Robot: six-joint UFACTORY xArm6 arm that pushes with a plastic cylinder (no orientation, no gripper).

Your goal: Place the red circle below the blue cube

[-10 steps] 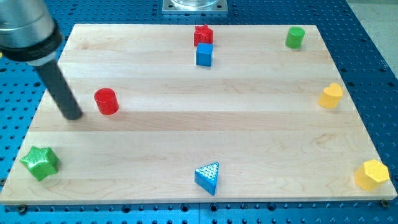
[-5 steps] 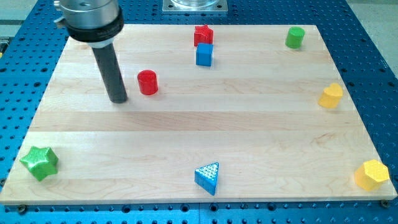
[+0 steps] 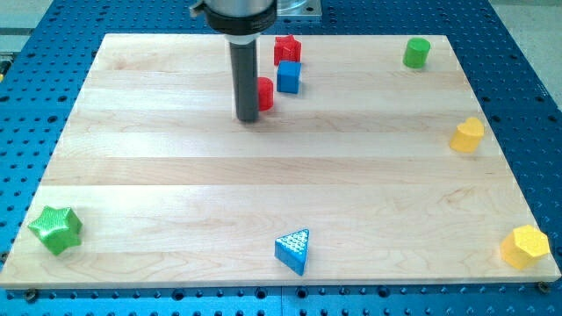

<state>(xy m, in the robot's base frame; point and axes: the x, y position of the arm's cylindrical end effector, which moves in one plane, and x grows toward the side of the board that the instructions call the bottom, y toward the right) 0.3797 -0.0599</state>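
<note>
Wooden worktop [image 3: 176, 202], blocks scattered. My tip [image 3: 248, 118], a plain rod tool with nothing to spread or pinch, seemingly touches red circle [image 3: 264, 94] from view's left; circle sits lower-left of blue cube [image 3: 289, 77].

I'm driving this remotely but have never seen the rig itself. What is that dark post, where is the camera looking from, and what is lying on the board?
One camera looks down at a slant on a wooden board. The dark post is my pushing rod; nothing is held, it only slides blocks. My tip sits just left of the red circle, touching or nearly so. The blue cube is right of and slightly above that, below a red star. Elsewhere: a green cylinder, two yellow blocks, a blue triangle, a green star.
</note>
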